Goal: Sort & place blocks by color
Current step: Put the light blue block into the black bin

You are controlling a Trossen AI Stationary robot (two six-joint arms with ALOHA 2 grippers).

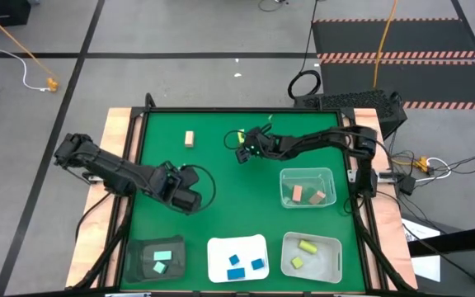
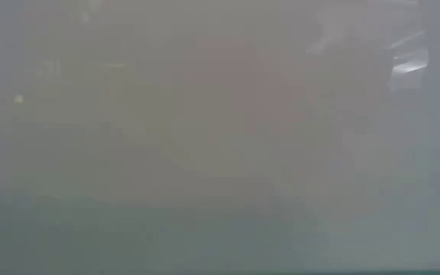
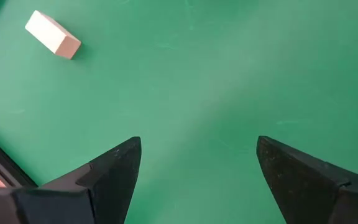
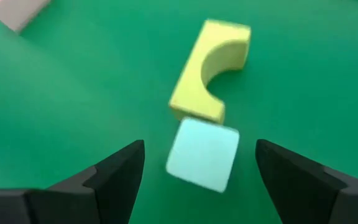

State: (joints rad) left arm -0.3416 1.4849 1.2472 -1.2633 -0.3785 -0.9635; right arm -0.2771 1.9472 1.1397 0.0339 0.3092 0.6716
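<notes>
1. Right now the right gripper (image 4: pixel 194 165) hangs spread wide over the green mat (image 1: pixel 221 198), fingers parted with nothing between them, and only its wrist view shows what lies below: a pale mint cube (image 4: pixel 202 154) and, just beyond it and touching or nearly so, a yellow arch block (image 4: pixel 211 70).
2. From the high view that same spot is mostly hidden under the right arm's wrist at the table's far middle; just a sliver of yellow peeks out beside the gripper (image 1: pixel 246 148).
3. Over on the left, the left gripper (image 3: pixel 197 168) is also released, jaws apart above bare mat, with a tan block (image 3: pixel 53 35) lying well off ahead of it.
4. The high view places that tan block (image 1: pixel 190 139) alone near the far edge, between the two arms, and the left gripper (image 1: pixel 195 188) nearer the table's middle.
5. Along the near edge sit the sorted pieces: a dark tray (image 1: pixel 138 262) with mint blocks, a white tray (image 1: pixel 218 247) with blue blocks, and a clear bin (image 1: pixel 330 247) with yellow ones.
6. A second clear bin (image 1: pixel 328 177) beside the right arm holds tan blocks.
7. The low view gives nothing: it is a grey haze with no table or arm to be made out.
</notes>
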